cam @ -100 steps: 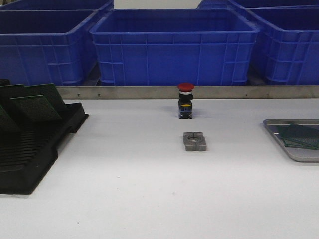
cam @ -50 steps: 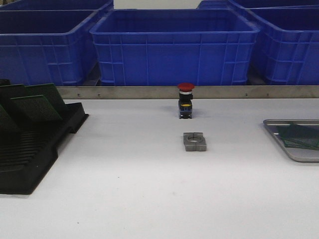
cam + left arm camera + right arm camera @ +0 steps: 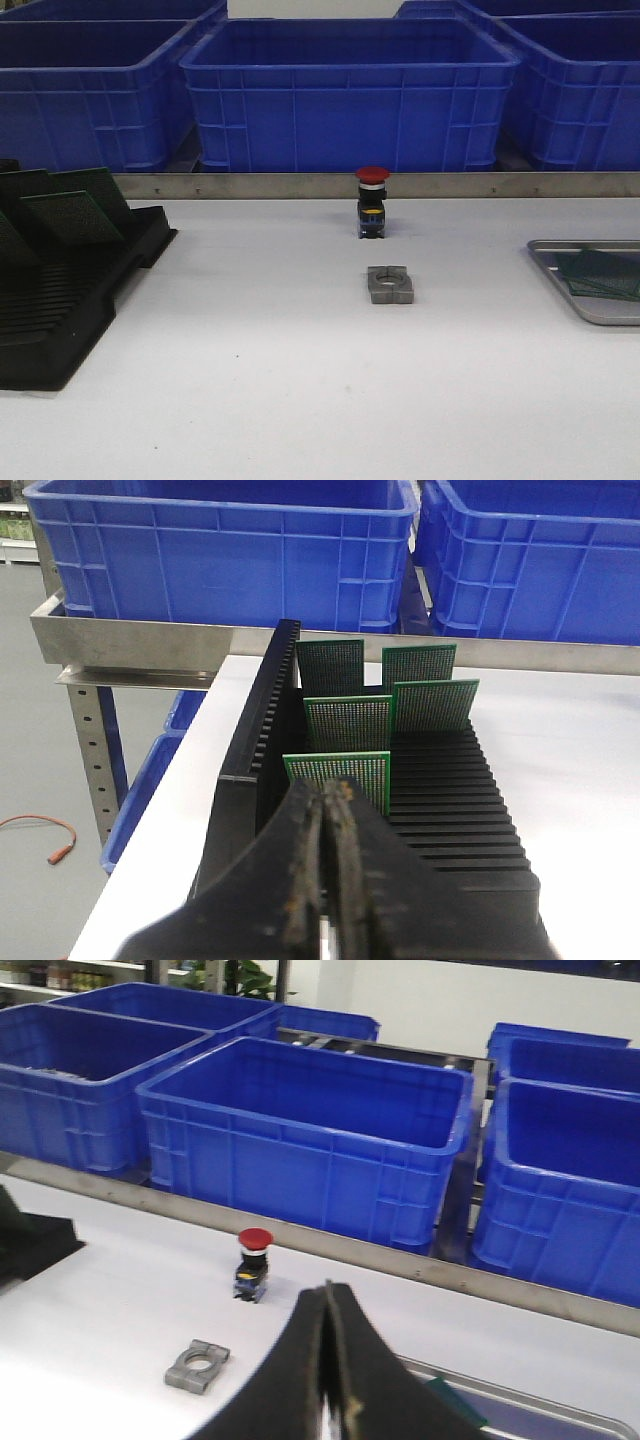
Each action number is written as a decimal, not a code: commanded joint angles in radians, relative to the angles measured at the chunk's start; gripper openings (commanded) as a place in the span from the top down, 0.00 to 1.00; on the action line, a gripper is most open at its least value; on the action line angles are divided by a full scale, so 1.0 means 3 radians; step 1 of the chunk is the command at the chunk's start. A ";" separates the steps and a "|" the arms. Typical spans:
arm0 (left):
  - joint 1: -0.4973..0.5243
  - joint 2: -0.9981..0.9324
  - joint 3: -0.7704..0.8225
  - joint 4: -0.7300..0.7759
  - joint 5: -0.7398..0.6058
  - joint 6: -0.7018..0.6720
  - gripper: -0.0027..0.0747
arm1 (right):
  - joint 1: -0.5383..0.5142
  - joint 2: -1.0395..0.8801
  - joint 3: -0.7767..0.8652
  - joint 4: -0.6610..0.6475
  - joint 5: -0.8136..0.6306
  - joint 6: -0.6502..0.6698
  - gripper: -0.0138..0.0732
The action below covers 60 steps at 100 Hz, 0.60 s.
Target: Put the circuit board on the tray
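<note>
Green perforated circuit boards (image 3: 606,272), thin and flat with a fine dotted grid, lie overlapped on the floor of the silver-grey metal tray (image 3: 556,270) at the right edge of the table; the tray is shallow, with a rounded corner and a raised, dully shining rim, and is cut off by the frame in the front view. In the right wrist view only a corner of that tray and a sliver of green board show past the right gripper (image 3: 328,1360), whose two dark, tapered fingers are pressed together with nothing between them.

More circuit boards (image 3: 348,723) of the same green, dotted kind stand upright in the black slotted plastic rack (image 3: 455,790) at the table's left edge, each seated in a narrow groove between ribbed walls. The left gripper (image 3: 325,865) points nearly level, held back well short of the nearest board, its worn, rust-stained fingers closed against each other and empty.

Mid-table, on the smooth matte white table (image 3: 250,360), sits a small grey cast-metal block (image 3: 390,285), squarish with notched corners and a round bore through its middle. Beyond it stands a red mushroom-head push button (image 3: 372,201) on a black body with a yellow band. A brushed steel rail (image 3: 250,185) borders the far edge, and behind it are large blue moulded plastic crates (image 3: 350,90) with ribbed walls.
</note>
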 commanded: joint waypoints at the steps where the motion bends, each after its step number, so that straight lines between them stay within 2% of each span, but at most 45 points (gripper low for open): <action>1: 0.0007 -0.0101 0.0164 -0.0011 -0.0249 -0.0037 0.99 | -0.0069 0.0043 -0.0067 -0.0250 -0.0306 0.0288 0.97; 25: 0.0007 -0.0101 0.0164 -0.0011 -0.0249 -0.0037 0.99 | -0.0116 0.0038 0.0044 -0.2390 -0.0424 0.2272 0.97; 31: 0.0007 -0.0101 0.0164 -0.0011 -0.0249 -0.0037 0.99 | -0.0116 0.0038 0.0216 -0.2597 -0.0674 0.2620 0.97; 46: 0.0007 -0.0101 0.0164 -0.0011 -0.0249 -0.0037 0.99 | -0.0116 -0.0124 0.0812 -0.2892 -0.1705 0.3183 0.97; 53: 0.0007 -0.0101 0.0164 -0.0011 -0.0249 -0.0037 0.99 | -0.0116 -0.0293 0.0826 -0.3212 -0.1366 0.3428 0.97; 60: 0.0007 -0.0101 0.0164 -0.0011 -0.0249 -0.0037 0.99 | -0.0116 -0.0510 0.0831 -0.3351 -0.1154 0.3547 0.97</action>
